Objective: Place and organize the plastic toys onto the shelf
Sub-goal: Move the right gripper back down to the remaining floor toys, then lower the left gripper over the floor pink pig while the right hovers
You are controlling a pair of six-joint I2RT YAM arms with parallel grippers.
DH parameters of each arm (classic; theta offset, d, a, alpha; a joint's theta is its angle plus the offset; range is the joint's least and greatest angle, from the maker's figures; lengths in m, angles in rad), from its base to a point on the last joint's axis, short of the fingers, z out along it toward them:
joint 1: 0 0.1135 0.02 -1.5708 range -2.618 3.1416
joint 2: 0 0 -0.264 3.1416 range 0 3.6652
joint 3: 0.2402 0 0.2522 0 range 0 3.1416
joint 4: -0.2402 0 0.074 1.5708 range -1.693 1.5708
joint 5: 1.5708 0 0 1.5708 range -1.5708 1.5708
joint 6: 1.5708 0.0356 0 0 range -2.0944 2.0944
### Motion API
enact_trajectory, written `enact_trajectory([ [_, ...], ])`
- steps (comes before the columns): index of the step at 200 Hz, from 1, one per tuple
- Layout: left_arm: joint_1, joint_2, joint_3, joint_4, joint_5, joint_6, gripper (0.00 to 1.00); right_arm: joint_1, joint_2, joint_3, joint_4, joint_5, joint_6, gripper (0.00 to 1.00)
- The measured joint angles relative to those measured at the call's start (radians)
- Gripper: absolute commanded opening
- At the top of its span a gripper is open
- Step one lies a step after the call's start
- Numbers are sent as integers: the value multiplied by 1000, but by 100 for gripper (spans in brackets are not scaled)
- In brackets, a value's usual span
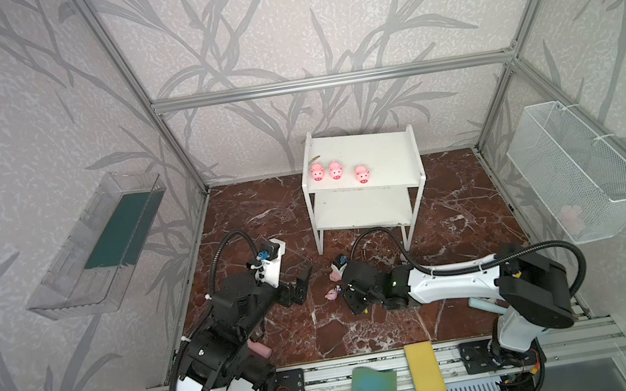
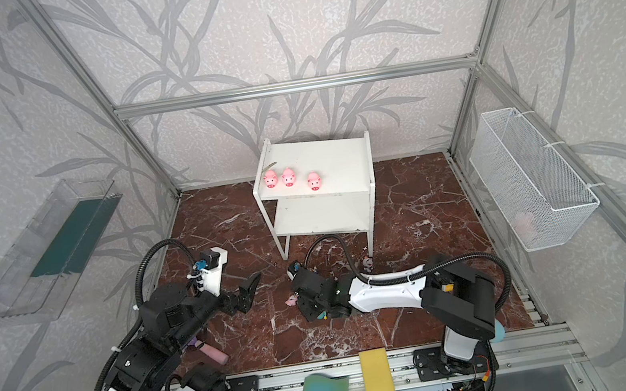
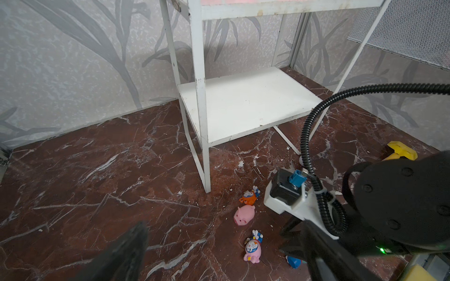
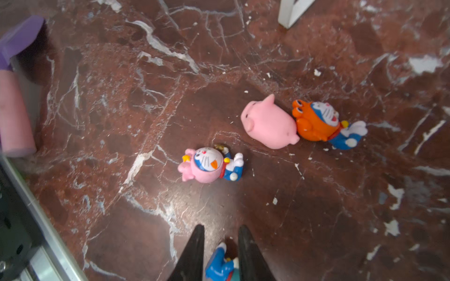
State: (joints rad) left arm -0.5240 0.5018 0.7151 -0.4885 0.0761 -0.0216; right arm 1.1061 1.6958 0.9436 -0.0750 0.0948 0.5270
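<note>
Your left gripper (image 1: pixel 300 287) hangs spread wide, idle. Your right gripper (image 4: pixel 221 231) is part open above the blue figurine (image 4: pixel 219 264) on the floor; a shallow hold may slip en route to the shelf (image 1: pixel 363 151)

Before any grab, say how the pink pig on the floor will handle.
Pink pig: rounded, smooth body, so it probably rolls or slips when pinched. Small, likely light. It abuts the orange figurine, so a push probably shoves both.
</note>
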Motion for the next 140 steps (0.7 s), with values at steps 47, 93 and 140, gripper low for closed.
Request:
enact_trajectory([
  [47,-2,3,0,-6,-5,0,99,-29,51,9,28,2,53,24],
  [93,-6,89,0,-20,17,-21,99,-28,47,5,51,7,60,24],
  [140,-18,187,-70,12,73,-21,99,-28,-88,-113,78,20,42,25],
])
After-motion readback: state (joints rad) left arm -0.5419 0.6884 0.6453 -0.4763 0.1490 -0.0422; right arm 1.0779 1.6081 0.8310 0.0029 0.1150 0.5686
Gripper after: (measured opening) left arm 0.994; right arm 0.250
